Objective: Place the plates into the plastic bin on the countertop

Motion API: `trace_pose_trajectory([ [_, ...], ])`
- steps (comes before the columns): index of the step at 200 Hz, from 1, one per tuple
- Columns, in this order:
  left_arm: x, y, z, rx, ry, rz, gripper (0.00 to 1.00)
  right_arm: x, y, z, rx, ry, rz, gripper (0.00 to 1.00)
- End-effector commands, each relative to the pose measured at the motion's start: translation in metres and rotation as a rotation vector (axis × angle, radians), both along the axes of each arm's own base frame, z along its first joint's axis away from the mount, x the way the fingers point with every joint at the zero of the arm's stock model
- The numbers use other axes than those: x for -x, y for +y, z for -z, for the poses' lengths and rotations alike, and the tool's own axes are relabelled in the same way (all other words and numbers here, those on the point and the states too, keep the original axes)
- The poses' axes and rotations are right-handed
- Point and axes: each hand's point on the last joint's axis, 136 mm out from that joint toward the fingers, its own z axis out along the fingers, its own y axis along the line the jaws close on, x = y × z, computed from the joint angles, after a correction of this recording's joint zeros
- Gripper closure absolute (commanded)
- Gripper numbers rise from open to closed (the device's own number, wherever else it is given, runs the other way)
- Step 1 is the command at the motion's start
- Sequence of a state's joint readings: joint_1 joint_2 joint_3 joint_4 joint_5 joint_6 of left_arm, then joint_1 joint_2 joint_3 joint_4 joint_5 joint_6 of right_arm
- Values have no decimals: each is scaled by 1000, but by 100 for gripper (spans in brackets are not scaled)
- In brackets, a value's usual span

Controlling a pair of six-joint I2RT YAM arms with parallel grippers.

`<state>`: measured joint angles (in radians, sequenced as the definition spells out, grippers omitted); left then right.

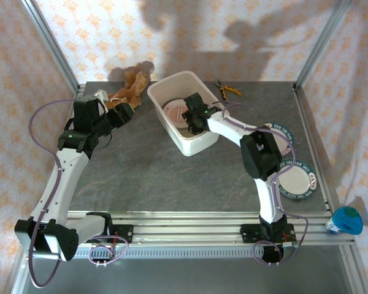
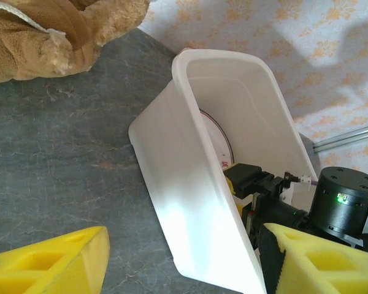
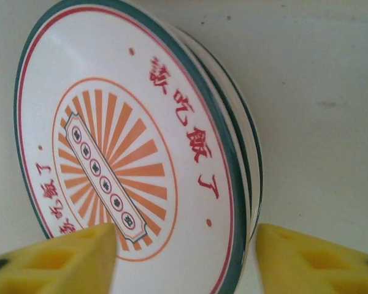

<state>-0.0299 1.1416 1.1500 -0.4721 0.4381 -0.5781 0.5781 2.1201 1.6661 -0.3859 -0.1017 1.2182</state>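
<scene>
Top external view first: the plastic bin (image 1: 199, 142) sat angled toward the back of the countertop (image 1: 159, 165), with a stack of plates (image 1: 173, 112) lying on its floor. The right gripper (image 1: 191, 125) was down inside the bin, just beside that stack, though from up here I could not tell how its claw stood. Two green-rimmed plates (image 1: 297, 179) lay out on the countertop near the right edge, one partly under the right arm. The left gripper (image 1: 126, 114) hung high to the left of the bin, near a teddy bear (image 1: 132, 86) at the back, and yellow-handled pliers (image 1: 227, 90) lay behind the bin. Over to the left wrist view: its yellow fingers (image 2: 49, 263) stood well apart with nothing between them, the bin's side wall lay ahead, and the right gripper's dark body reached in over the far rim. Then the right wrist view: that claw was spread wide too, gripping nothing, poised just over the top plate (image 3: 122, 153), white with a dark green rim, an orange sunburst and red lettering, resting on others stacked beneath it on the bin's white floor.
</scene>
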Motion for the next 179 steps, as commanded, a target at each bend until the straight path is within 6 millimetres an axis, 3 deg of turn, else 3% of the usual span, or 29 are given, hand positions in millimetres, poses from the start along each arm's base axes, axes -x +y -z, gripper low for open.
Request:
trace_pose_trajectory([
  [1, -7, 0, -2, 19, -25, 3, 34, 1, 0, -17, 21, -25, -17, 30],
  [20, -8, -1, -1, 20, -21, 5, 34, 3, -6, -25, 45, -26, -8, 21],
  [44, -11, -2, 1, 26, -21, 8, 34, 6, -10, -34, 52, -42, -10, 18],
  [70, -16, -4, 3, 37, -21, 15, 34, 8, -12, -56, 93, -100, -58, 9],
  [129, -29, -19, 3, 68, -40, 61, 34, 24, -21, -123, 295, -314, -263, 8],
  [143, -32, -27, 3, 66, -41, 81, 34, 34, -30, -143, 419, -346, -296, 8],
  [179, -37, -53, -5, 52, -58, 157, 34, 54, -57, -167, 507, -382, -305, 10],
])
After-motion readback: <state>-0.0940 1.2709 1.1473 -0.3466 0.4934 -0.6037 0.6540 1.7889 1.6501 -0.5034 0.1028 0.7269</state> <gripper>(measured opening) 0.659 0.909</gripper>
